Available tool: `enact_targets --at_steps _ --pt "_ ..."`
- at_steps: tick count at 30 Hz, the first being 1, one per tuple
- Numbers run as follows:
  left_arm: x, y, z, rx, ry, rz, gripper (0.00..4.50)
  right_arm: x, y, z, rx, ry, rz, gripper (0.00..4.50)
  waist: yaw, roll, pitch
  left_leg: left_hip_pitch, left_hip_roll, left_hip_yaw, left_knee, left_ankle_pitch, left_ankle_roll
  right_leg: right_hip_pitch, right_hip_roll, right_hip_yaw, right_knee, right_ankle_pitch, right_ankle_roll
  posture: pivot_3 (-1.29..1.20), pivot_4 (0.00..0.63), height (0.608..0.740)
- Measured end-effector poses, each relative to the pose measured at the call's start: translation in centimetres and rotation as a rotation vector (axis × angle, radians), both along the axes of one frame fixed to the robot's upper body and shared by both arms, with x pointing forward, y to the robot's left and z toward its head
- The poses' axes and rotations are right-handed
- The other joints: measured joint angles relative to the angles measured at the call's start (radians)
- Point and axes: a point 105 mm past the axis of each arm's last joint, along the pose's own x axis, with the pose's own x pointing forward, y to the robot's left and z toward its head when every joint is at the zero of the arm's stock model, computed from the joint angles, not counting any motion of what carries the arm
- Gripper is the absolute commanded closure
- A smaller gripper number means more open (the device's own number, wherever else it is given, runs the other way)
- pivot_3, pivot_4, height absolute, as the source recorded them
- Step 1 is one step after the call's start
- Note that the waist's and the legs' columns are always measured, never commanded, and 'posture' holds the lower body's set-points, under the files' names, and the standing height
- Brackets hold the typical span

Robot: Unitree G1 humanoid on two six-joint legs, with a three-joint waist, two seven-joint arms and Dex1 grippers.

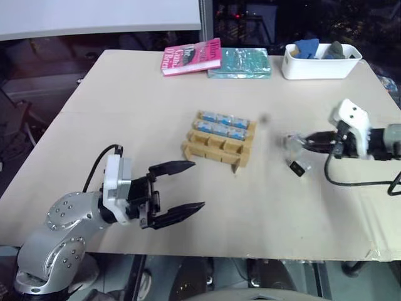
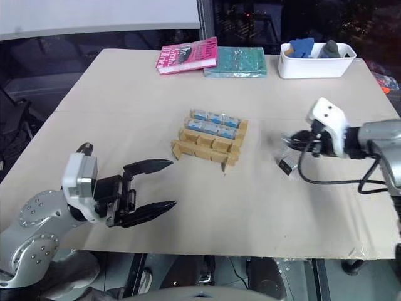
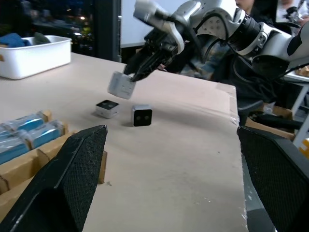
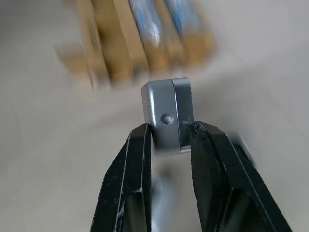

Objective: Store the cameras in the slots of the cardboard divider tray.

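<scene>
Our cardboard divider tray (image 1: 220, 143) held bluish cameras (image 1: 220, 124) in two rows, nearest row hard to judge, right gripper (image 4: 170, 141) clamped on camera (image 4: 166, 113), left gripper (image 1: 188, 187) spread apart

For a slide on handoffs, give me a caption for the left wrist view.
Right gripper lifts a silver camera above two cameras on the table, cardboard divider tray nearby.

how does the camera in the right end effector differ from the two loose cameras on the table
The held camera hangs above the table, pinched in the shut right end effector; the two loose cameras rest on the table. The held one shows a plain silver-grey side; the loose ones show black lens faces, one upward and one sideways. All three are small, boxy and outside the tray.
</scene>
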Motion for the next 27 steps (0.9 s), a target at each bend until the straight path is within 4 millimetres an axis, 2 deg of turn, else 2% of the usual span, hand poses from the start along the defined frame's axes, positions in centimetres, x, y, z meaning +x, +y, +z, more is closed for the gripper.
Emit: enact_targets --at_steps 1,3,4,6,7,11,14,17,20,24,27 --pt "0.1 0.0 0.0 -0.005 -0.001 0.007 0.00 0.0 0.9 0.3 0.020 -0.012 0.019 3.86 0.001 0.000 0.000 -0.001 0.000 0.000 0.000 0.000 0.000 -0.001 0.000 0.000 0.000 0.000 0.000 0.00 0.150 0.740" --pt "0.4 0.6 -0.3 -0.013 0.008 0.058 0.00 0.4 4.5 1.3 0.100 -0.039 0.068 3.86 -0.002 0.000 0.000 -0.001 0.000 0.000 -0.001 0.000 0.000 -0.002 -0.001 0.000 0.000 0.000 0.000 0.00 0.150 0.740" --pt "0.5 0.8 -0.4 -0.012 0.010 0.070 0.00 0.5 5.4 1.4 0.113 -0.042 0.080 3.86 -0.001 0.000 0.000 -0.003 -0.001 0.000 -0.001 0.000 0.000 -0.004 -0.001 0.000 0.000 0.000 0.000 0.00 0.150 0.740" --pt "0.6 2.4 -1.0 -0.005 0.029 0.150 0.00 1.2 8.9 1.9 0.162 -0.050 0.116 3.86 -0.003 0.000 0.000 -0.009 -0.001 0.000 0.000 0.000 0.000 -0.011 -0.001 0.000 0.002 0.001 0.002 0.00 0.150 0.740" --pt "0.8 3.0 -1.0 -0.003 0.030 0.181 0.00 1.5 9.8 1.9 0.165 -0.053 0.122 3.86 -0.002 0.000 0.000 -0.016 -0.001 0.000 0.001 0.001 0.000 -0.018 -0.001 -0.001 0.004 0.002 0.003 0.00 0.150 0.740" --pt "1.4 6.2 -1.2 -0.001 0.027 0.344 0.00 2.8 13.4 1.6 0.169 -0.051 0.135 3.86 0.003 0.000 0.000 -0.019 -0.002 0.000 0.003 0.001 0.000 -0.019 -0.001 -0.003 0.003 0.002 0.003 0.00 0.150 0.740" --pt "1.0 7.9 -1.8 -0.014 0.049 0.448 0.00 3.6 15.5 1.0 0.151 -0.061 0.142 3.86 -0.002 -0.001 0.000 -0.019 -0.003 0.000 0.003 0.000 0.000 -0.018 0.000 -0.002 0.002 0.002 0.003 0.00 0.150 0.740" --pt "-0.1 9.1 -2.7 -0.015 0.094 0.521 0.00 4.2 16.9 -0.4 0.116 -0.041 0.149 3.86 -0.007 -0.001 0.000 -0.018 -0.003 0.000 0.002 0.001 0.000 -0.019 0.000 -0.003 0.003 0.002 0.003 0.00 0.150 0.740" --pt "-0.8 9.6 -3.1 -0.015 0.112 0.556 0.00 4.3 17.5 -0.9 0.093 -0.042 0.170 3.86 -0.005 -0.001 0.000 -0.018 -0.002 0.000 0.002 0.000 0.000 -0.019 0.000 -0.003 0.004 0.002 0.003 0.00 0.150 0.740" --pt "-1.3 9.5 -3.1 -0.009 0.111 0.567 0.00 4.1 18.2 -0.7 0.069 -0.062 0.218 3.86 -0.013 -0.001 0.000 -0.016 -0.002 0.000 0.002 0.000 0.000 -0.017 0.000 -0.003 0.004 0.002 0.003 0.00 0.150 0.740" --pt "-1.5 9.3 -3.1 -0.010 0.110 0.568 0.00 4.2 18.5 -1.5 0.025 -0.058 0.241 3.86 -0.019 -0.001 0.000 -0.016 -0.002 0.000 0.002 0.000 0.000 -0.017 0.000 -0.003 0.005 0.002 0.003 0.00 0.150 0.740"
